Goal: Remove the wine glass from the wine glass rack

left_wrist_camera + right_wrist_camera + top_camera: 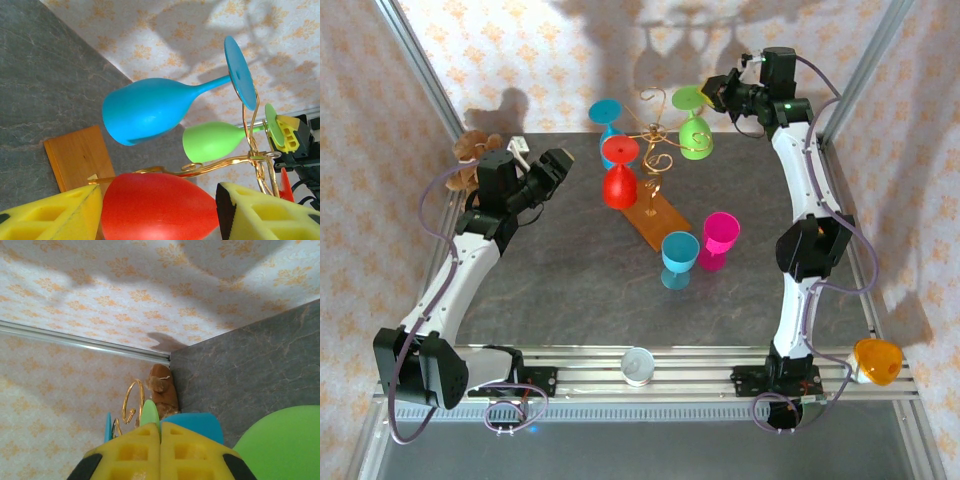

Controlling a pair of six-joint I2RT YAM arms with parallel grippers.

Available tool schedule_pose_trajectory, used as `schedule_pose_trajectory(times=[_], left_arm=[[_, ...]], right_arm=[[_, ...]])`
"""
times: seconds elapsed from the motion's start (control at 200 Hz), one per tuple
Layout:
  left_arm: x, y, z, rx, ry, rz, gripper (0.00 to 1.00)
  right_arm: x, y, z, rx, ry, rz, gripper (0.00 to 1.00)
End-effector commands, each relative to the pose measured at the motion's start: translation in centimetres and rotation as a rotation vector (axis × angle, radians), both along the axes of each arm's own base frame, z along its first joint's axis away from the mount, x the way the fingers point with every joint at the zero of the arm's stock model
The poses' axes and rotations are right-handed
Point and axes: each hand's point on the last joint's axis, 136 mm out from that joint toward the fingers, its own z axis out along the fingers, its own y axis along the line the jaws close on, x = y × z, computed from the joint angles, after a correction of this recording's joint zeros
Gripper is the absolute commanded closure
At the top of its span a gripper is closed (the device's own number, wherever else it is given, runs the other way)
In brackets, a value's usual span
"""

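Right jaws were clamped on the foot of the green wine glass [696,140], which hung on the wine glass rack [658,222] far-centre on the surface [570,290], arm stretched far. Left jaws stood apart, forearm angled toward the red wine glass [619,186].

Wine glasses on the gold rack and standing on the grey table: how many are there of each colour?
Blue plastic wine glasses: 2, the hanging blue glass and the standing blue glass
Red plastic wine glass: 1
Green plastic wine glass: 1
Pink plastic wine glass: 1
Total: 5
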Motion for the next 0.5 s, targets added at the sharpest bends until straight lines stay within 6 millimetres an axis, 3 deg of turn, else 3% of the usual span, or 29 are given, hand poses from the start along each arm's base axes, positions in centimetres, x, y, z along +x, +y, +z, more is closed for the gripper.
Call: schedule_pose_trajectory(times=[0.0,0.491], left_arm=[[-0.2,0.1,1.5,-0.019,-0.051,-0.008,0.38],[-0.3,0.1,1.1,-0.024,-0.048,-0.006,0.38]], right_arm=[[-2.0,0.0,5.5,0.039,-0.12,0.023,1.0],[-3.6,-1.1,5.2,-0.024,-0.115,-0.006,1.0]])
